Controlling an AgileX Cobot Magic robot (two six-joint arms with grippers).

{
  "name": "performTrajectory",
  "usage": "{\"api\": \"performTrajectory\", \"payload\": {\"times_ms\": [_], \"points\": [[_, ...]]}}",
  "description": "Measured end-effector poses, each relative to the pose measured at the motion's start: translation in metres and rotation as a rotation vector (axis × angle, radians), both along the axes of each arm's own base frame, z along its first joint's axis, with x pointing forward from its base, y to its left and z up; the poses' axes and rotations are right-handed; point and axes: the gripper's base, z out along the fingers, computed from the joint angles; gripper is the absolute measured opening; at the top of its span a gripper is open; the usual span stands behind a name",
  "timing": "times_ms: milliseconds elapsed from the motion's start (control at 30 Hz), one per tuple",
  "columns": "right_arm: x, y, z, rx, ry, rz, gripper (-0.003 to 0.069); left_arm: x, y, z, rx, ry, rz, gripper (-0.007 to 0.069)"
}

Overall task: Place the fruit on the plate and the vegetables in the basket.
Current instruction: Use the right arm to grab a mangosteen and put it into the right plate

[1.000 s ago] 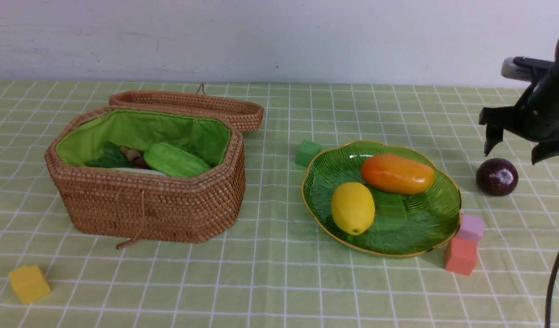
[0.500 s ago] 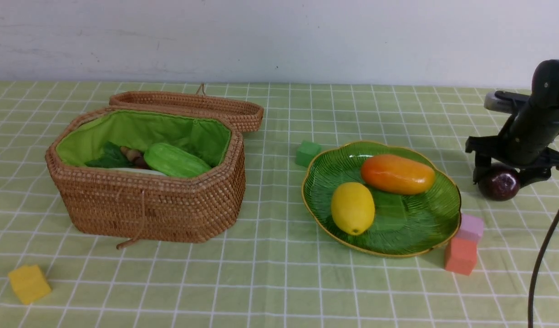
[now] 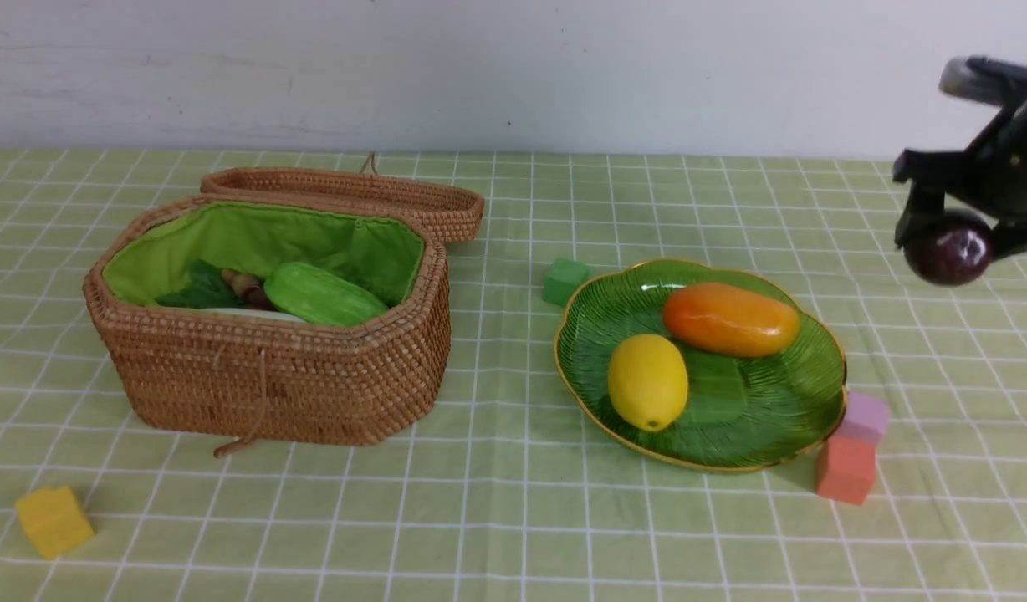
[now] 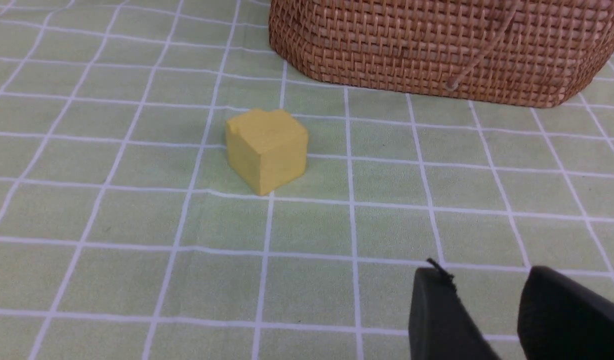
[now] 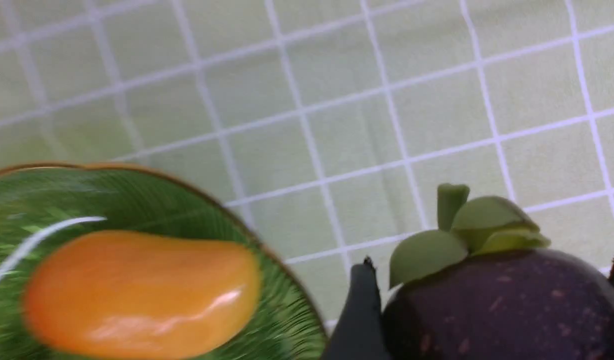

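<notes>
The right gripper point(image 3: 952, 242) pinches the dark purple fruit point(image 3: 948, 248) in its jaws above the bench, right of the plate point(image 3: 814, 410). The left gripper point(image 4: 487, 305) has its jaws slightly spread, holding nothing.

Light looks even and fairly bright on my feeds, soft and from overhead. I see only faint shadows, e.g. under the plate point(image 3: 823, 393) rim and beside the yellow cube point(image 3: 52, 520). Small white glare spots sit on the mango point(image 3: 731, 318), lemon point(image 3: 647, 381) and purple fruit point(image 3: 948, 248). Front view is sharp. Left wrist view is clear. Right wrist view has motion smear: plate and mango are streaked, grid lines soft toward one side.
</notes>
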Motion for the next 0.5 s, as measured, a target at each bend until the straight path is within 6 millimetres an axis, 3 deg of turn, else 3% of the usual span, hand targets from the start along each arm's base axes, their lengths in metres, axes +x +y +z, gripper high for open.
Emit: {"api": "performTrajectory", "payload": {"times_ms": [133,233,300,333,433,500], "points": [[-0.017,0.04,0.034,0.062,-0.06,0.171,0.0566,0.0,0.0,0.0,0.0,0.0,0.0,0.0238],[-0.023,0.084,0.037,0.07,-0.07,0.315,0.0566,0.0,0.0,0.0,0.0,0.0,0.0,0.0238],[-0.025,0.107,0.032,0.063,-0.058,0.376,0.0566,0.0,0.0,0.0,0.0,0.0,0.0,0.0238],[-0.029,0.132,0.019,0.032,-0.029,0.443,0.0566,0.0,0.0,0.0,0.0,0.0,0.0,0.0238],[-0.033,0.159,-0.009,-0.042,0.041,0.523,0.0566,0.0,0.0,0.0,0.0,0.0,0.0,0.0238],[-0.034,0.165,-0.026,-0.097,0.082,0.548,0.0566,0.0,0.0,0.0,0.0,0.0,0.0,0.0238]]}}
